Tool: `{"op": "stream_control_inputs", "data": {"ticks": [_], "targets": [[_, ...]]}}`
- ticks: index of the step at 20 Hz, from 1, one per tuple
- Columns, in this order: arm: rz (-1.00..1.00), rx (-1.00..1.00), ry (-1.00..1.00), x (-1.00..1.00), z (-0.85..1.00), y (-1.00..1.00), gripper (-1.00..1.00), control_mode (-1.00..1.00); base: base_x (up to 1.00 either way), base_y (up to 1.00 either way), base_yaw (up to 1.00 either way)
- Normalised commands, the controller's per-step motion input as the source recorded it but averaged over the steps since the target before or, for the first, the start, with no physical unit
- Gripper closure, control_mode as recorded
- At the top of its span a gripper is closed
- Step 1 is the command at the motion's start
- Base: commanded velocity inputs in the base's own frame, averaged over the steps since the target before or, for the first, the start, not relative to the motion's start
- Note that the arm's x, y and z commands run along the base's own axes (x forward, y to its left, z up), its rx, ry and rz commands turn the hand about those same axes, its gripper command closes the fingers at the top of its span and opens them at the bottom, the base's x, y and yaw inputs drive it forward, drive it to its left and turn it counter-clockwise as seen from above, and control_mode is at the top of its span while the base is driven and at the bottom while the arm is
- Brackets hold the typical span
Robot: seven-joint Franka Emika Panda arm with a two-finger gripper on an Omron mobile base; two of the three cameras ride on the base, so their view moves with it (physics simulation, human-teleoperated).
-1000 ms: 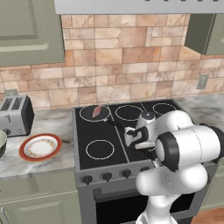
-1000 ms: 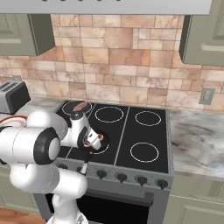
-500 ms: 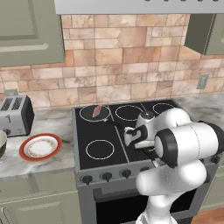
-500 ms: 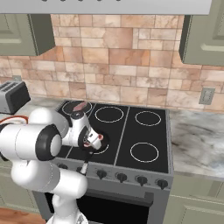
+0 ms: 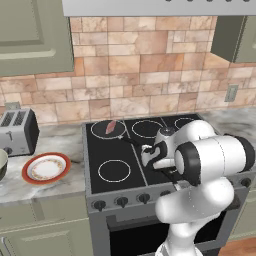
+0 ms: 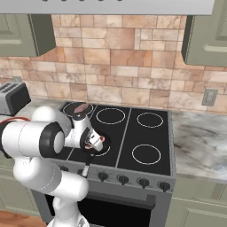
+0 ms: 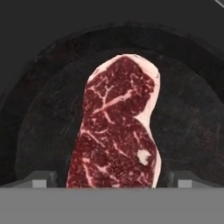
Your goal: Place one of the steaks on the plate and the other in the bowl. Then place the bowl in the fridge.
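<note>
A red marbled steak (image 7: 116, 131) lies in a dark round pan (image 7: 188, 122) straight below my gripper (image 7: 111, 181). The fingertips (image 7: 41, 179) stand wide apart on either side of the steak's near end, open and holding nothing. In the base views one steak (image 5: 111, 126) (image 6: 81, 107) rests on the back left burner. My gripper (image 5: 149, 156) (image 6: 95, 142) hangs low over the stove's left half; whether that is the same steak I cannot tell. The orange-rimmed plate (image 5: 46, 167) sits on the counter left of the stove, with the bowl (image 5: 1, 165) at the picture's left edge. The fridge is out of view.
A black stove (image 5: 125, 170) (image 6: 146, 153) has knobs along its front. A toaster (image 5: 17, 131) (image 6: 12, 95) stands at the back left of the marble counter (image 6: 199, 142). Brick backsplash and green wall cabinets rise behind, with a range hood overhead.
The hand has shifted very slightly over the stove. The jaws stay open and the steak on the back burner has not moved.
</note>
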Motion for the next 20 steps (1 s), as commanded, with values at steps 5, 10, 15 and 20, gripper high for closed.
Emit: {"op": "stream_control_inputs", "data": {"ticks": [5,10,15,20], "targets": [[0.00,0.00,0.01,0.05,-0.11,0.02,-1.00,-1.00,0.00,0.00,0.00],[0.00,0.00,0.00,0.00,-0.13,0.03,-1.00,-1.00,0.00,0.00,0.00],[0.00,0.00,0.00,0.00,-0.18,0.00,-1.00,-1.00,0.00,0.00,0.00],[0.00,0.00,0.00,0.00,-0.28,0.00,-1.00,-1.00,0.00,0.00,0.00]]}}
